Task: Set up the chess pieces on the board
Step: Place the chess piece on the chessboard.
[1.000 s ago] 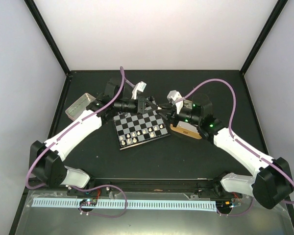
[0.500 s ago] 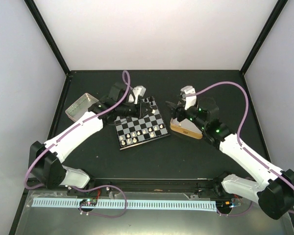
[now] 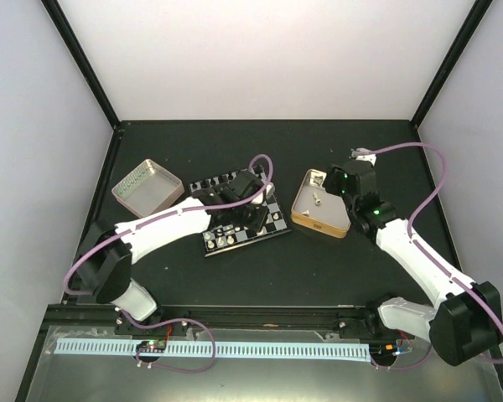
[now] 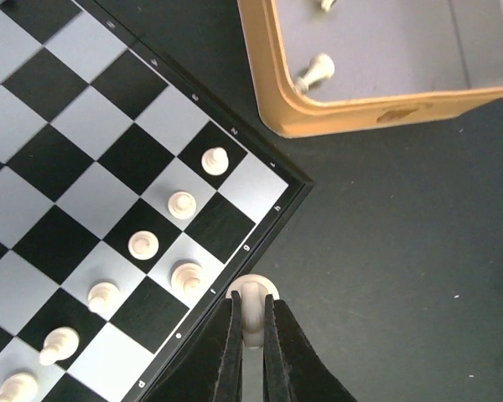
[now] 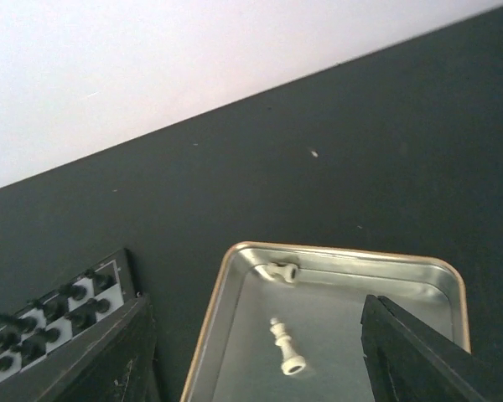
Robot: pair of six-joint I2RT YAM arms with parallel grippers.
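Note:
The board is black and silvery-white checkered and lies mid-table, partly under my left arm. A line of white chess pieces stands along its edge, and black pieces fill the far rows. My left gripper is shut on a white piece, held upright over the board's dark border near the corner next to the tin; from above this gripper is over the board's near right part. My right gripper stands open and holds nothing above the gold-rimmed tin.
The gold-rimmed tin lies right of the board with three white pieces lying loose in it. A pale silver tin sits at the far left. Pale walls bound the table's back and sides.
Both grippers were together at the board's far edge. The right gripper has opened and drawn back to the tin. The left arm has swung across the board to its near right corner.

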